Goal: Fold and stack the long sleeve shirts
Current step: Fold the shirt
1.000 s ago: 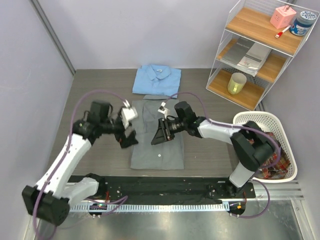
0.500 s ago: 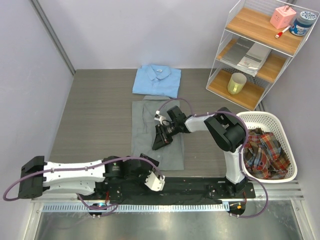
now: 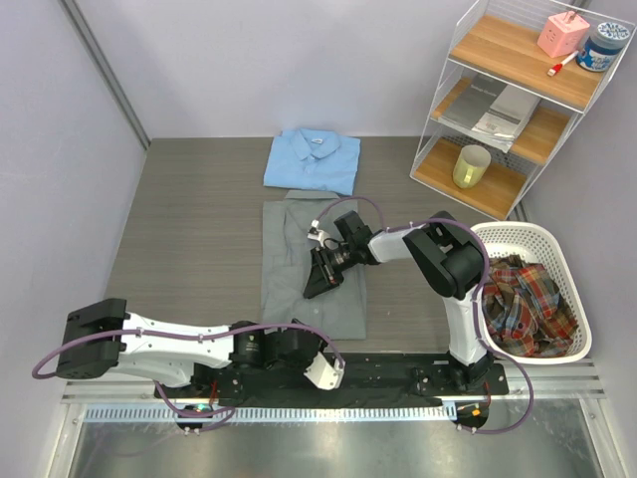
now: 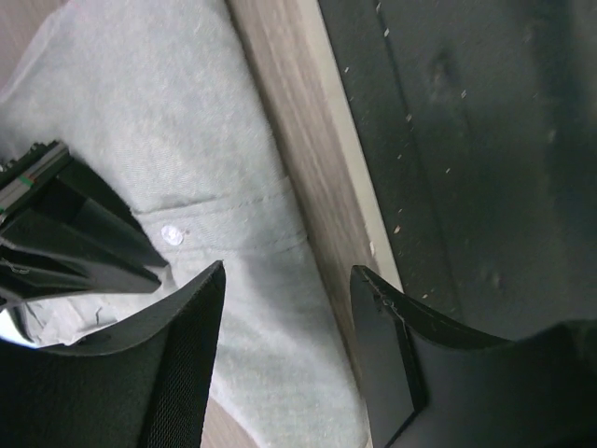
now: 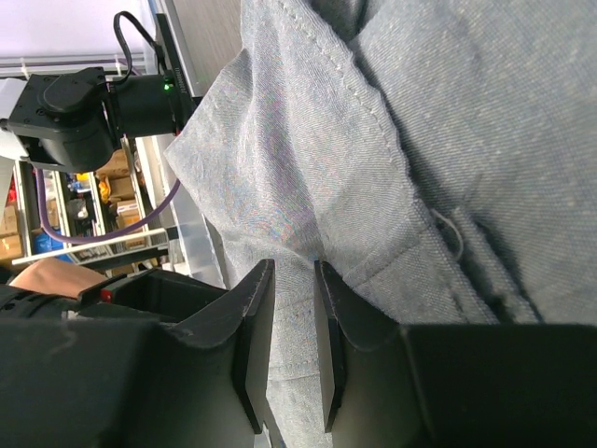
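The grey long sleeve shirt lies flat mid-table, collar at the far end. Behind it rests the folded light blue shirt. My right gripper is down on the middle of the grey shirt; in the right wrist view its jaws stand narrow, with grey cloth showing in the gap between them. The left arm lies low along the near table edge. My left gripper hovers at the grey shirt's near hem, fingers apart, cloth below the gap and nothing gripped.
A white basket holding plaid clothing stands at the right. A wire-and-wood shelf rack with a yellow cup occupies the back right corner. A black mat runs along the near edge, beside the shirt's hem.
The left arm has swung from the grey shirt's left side down to the near edge, and its jaws have narrowed. The right gripper shifted slightly and narrowed a little.
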Motion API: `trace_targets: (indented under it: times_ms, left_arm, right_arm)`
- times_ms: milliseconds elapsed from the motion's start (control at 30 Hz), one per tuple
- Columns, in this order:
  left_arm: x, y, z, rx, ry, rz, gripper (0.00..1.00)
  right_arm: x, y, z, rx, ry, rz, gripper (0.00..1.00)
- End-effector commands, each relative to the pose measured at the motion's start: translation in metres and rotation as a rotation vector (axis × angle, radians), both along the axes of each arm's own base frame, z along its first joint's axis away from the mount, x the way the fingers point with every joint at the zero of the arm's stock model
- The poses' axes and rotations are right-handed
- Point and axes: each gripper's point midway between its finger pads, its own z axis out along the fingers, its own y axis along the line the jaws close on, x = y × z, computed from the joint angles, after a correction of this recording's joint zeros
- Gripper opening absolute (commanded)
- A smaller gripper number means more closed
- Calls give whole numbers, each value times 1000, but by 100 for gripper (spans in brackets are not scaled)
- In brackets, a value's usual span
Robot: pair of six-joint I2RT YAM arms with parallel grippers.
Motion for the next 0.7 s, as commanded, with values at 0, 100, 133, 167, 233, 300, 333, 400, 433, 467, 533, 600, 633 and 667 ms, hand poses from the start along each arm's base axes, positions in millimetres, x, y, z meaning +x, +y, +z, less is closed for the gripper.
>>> trace_targets:
  times_ms: [0, 100, 133, 167, 233, 300, 333, 400, 433, 467, 533, 600, 633, 667]
  left_arm:
    - [3, -8, -7, -26, -28, 30, 57]
    - [12, -4, -17, 3, -70, 63, 54]
    - [13, -2, -21, 15, -75, 68, 53]
    - [13, -2, -22, 18, -74, 71, 52]
    - [14, -2, -24, 22, -70, 84, 49]
    - [16, -4, -22, 16, -76, 101, 43]
    - [17, -4, -21, 17, -79, 107, 39]
    - [19, -5, -15, 7, -74, 118, 28]
    - [20, -2, -14, 21, -68, 125, 26]
    - [18, -6, -6, 3, -52, 121, 21]
    - [14, 2, -2, 35, -20, 129, 11]
    - [5, -8, 14, 0, 40, 119, 0]
    - [0, -7, 17, 4, 73, 122, 0]
    - [-9, -8, 25, 1, 123, 106, 0]
  right_arm:
    - [6, -9, -35, -90, -37, -38, 31]
    - [6, -10, -36, -90, -42, -38, 31]
    - [5, -12, -37, -94, -43, -38, 31]
    - [5, -12, -38, -96, -41, -38, 31]
    - [3, -13, -40, -98, -31, -39, 31]
    - [1, -14, -41, -98, -30, -41, 31]
    - [0, -15, -41, -98, -29, -43, 31]
    - [0, -15, -40, -93, -33, -46, 31]
    - [-2, -16, -39, -94, -31, -47, 31]
    - [-3, -16, -37, -91, -32, -50, 32]
    - [-4, -16, -33, -85, -39, -50, 33]
    - [-5, -15, -26, -77, -44, -46, 37]
    - [-4, -12, -19, -65, -54, -41, 39]
    - [-2, -11, -7, -54, -68, -43, 42]
